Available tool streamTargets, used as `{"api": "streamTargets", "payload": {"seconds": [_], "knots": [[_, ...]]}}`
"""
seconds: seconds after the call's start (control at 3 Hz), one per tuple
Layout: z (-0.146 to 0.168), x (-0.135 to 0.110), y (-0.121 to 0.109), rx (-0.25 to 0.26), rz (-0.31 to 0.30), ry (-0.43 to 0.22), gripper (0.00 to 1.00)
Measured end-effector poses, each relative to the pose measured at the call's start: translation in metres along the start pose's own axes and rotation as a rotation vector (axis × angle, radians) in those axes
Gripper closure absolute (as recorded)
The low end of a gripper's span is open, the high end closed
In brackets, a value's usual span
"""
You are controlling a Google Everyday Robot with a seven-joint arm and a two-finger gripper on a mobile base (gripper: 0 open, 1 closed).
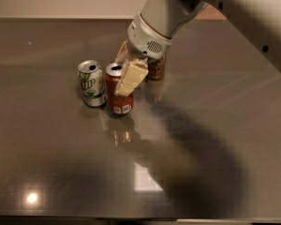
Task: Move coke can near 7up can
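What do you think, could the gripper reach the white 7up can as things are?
Probably, from above: the 7up can stands upright with nothing over it. Sideways no, since the gripper is at the coke can, which stands between them.

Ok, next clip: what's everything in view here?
7up can: one, white with green lettering, upright on the table, leftmost can.
coke can: one, red-orange, upright, close beside the 7up can on its right.
brown can: one, brown, farther back and to the right, partly hidden by the claw.
table: one, dark grey, glossy, fills the view.
arm: one, pale grey, reaching in from the upper right.
claw: one, cream, over the coke can's top and front.
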State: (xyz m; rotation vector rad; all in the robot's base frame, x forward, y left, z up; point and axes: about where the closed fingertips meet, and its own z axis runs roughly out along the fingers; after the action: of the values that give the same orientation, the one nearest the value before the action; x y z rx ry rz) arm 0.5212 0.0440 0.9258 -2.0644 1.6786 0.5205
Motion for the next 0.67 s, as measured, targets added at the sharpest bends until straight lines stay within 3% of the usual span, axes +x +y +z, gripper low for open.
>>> {"api": "streamTargets", "payload": {"seconds": [0.33, 0.67], "knots": [[0.0065, 0.0012, -0.0033, 0.011, -0.010, 0.014, 0.84], [0.0114, 0.0038, -0.0055, 0.017, -0.013, 0.019, 0.59]]}}
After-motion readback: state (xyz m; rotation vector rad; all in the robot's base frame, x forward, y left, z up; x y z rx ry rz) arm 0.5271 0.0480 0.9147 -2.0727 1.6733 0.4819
